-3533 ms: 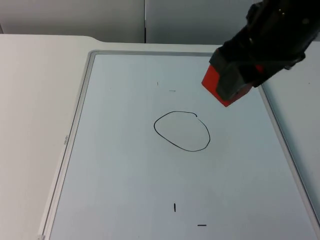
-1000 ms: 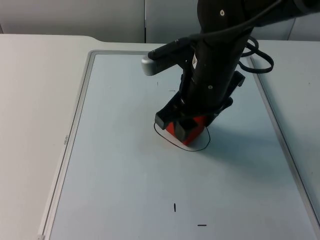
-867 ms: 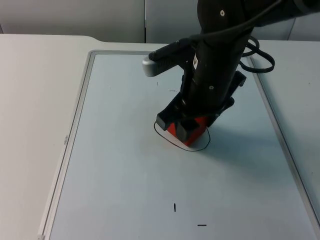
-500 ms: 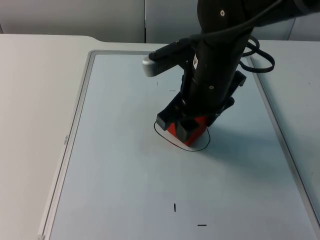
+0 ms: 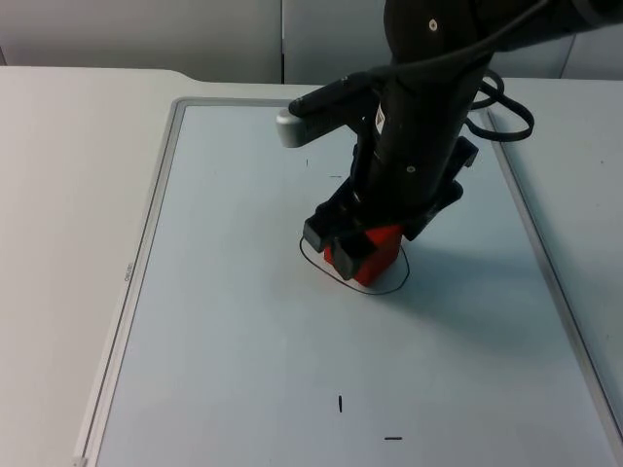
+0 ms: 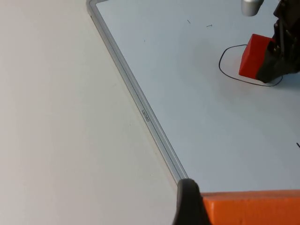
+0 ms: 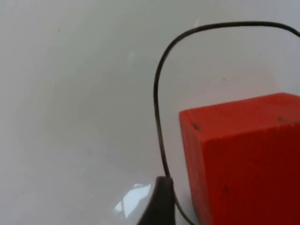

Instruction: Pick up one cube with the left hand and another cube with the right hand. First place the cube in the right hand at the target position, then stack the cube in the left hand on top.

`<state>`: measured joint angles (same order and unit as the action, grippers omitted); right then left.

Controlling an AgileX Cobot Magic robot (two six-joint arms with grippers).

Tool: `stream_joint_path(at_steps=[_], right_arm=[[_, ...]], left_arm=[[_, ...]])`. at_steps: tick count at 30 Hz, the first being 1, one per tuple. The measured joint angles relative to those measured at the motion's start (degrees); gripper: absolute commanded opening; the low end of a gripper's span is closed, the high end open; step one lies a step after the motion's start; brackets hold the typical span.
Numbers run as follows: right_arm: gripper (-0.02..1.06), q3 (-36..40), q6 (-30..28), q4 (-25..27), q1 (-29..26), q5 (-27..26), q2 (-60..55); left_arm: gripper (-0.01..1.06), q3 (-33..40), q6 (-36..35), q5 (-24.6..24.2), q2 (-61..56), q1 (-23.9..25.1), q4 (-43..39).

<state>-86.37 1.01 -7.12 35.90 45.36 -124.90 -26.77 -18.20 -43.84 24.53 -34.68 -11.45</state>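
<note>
The right arm has come from the far corner down to the middle of the whiteboard [image 5: 195, 292], and in the last moment its fingers have spread a little. In the top view the right gripper [image 5: 350, 248] points steeply down over the drawn circle [image 5: 389, 287], with the red cube [image 5: 378, 255] sitting inside it, because that is the target spot. The fingers look loose around the cube, so I think it is being let go. In the left wrist view the left gripper [image 6: 234, 208] waits off to the side above the desk [image 6: 56, 117], holding an orange cube [image 6: 251, 208] for stacking. In the right wrist view the red cube rests beside the black line.
</note>
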Motion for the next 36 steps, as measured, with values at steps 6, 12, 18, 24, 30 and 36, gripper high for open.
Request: stream_joint_path(at_steps=[6,12,18,24,30,36], right_arm=[[0.75,0.0,0.0,0.0,0.0,0.0,0.0],[0.75,-0.93,-0.42,-0.13,0.0,2.93,0.83],[0.75,-5.56,-1.88,-0.13,0.0,6.17,8.37],[0.75,-8.2,-3.15,-0.13,0.0,5.04,21.97],[0.75,-8.2,-6.71,1.3,0.0,4.27,34.59],[0.75,-8.23,-12.16,6.03,0.0,4.27,46.85]], left_arm=[[0.19,0.0,0.0,0.0,0.0,0.0,0.0],[0.19,0.0,0.0,0.0,0.0,0.0,0.0],[0.19,0.0,0.0,0.0,0.0,0.0,0.0],[0.19,0.0,0.0,0.0,0.0,0.0,0.0],[0.19,0.0,0.0,0.0,0.0,0.0,0.0],[0.19,0.0,0.0,0.0,0.0,0.0,0.0]])
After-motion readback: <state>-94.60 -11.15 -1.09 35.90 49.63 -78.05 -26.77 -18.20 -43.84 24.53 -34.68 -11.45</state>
